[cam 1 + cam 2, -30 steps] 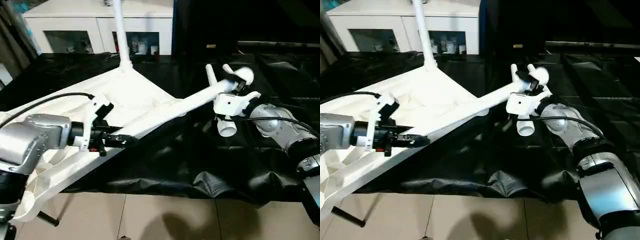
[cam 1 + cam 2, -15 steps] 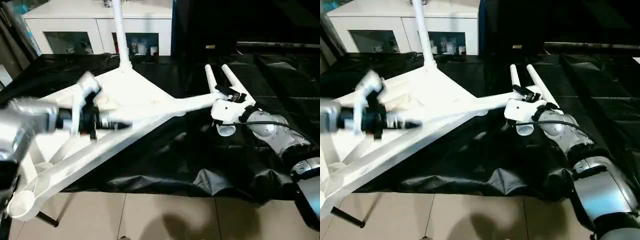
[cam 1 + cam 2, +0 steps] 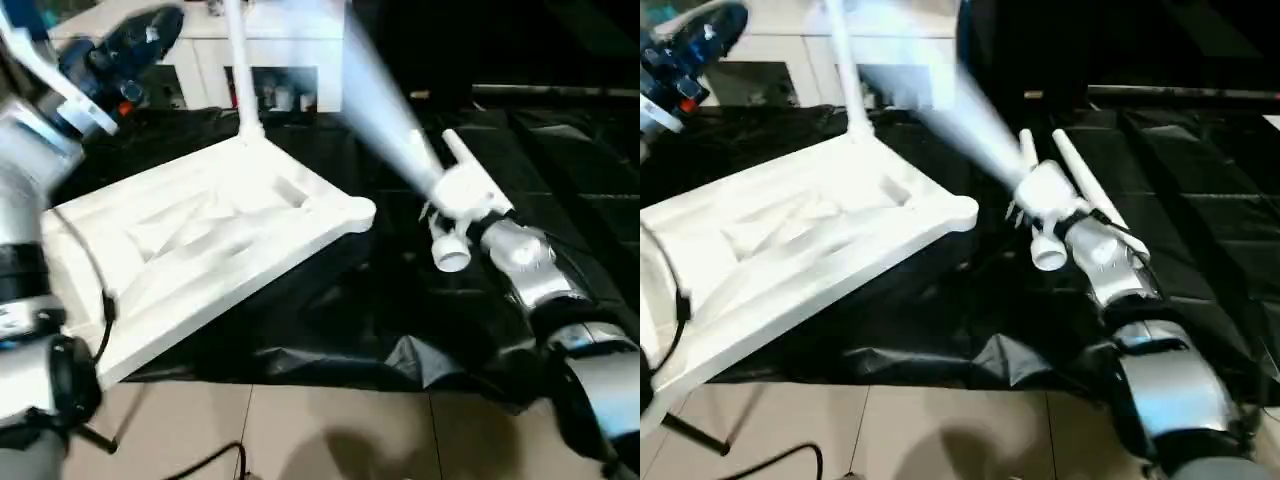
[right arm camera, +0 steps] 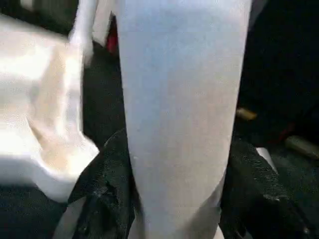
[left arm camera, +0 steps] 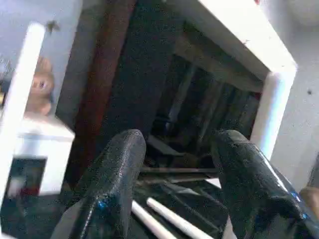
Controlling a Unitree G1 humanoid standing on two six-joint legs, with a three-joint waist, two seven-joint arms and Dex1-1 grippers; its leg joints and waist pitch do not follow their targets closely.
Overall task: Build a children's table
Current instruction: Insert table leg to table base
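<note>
Left eye view: the children's table (image 3: 200, 240) lies upside down on the black-covered table (image 3: 400, 320), one leg (image 3: 240, 70) upright at its 12 o'clock corner. At 3 o'clock, the right gripper (image 3: 455, 205) clamps a blurred loose leg (image 3: 385, 110).

Left wrist view: the left gripper (image 5: 174, 144) has its fingers (image 5: 117, 169) apart, holding nothing.

Right wrist view: the fingers (image 4: 107, 184) press both sides of the loose leg.

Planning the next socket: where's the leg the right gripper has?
The tube leg is clamped in the right gripper, right of the upturned tabletop, slanting up and back toward the white cabinet.
</note>
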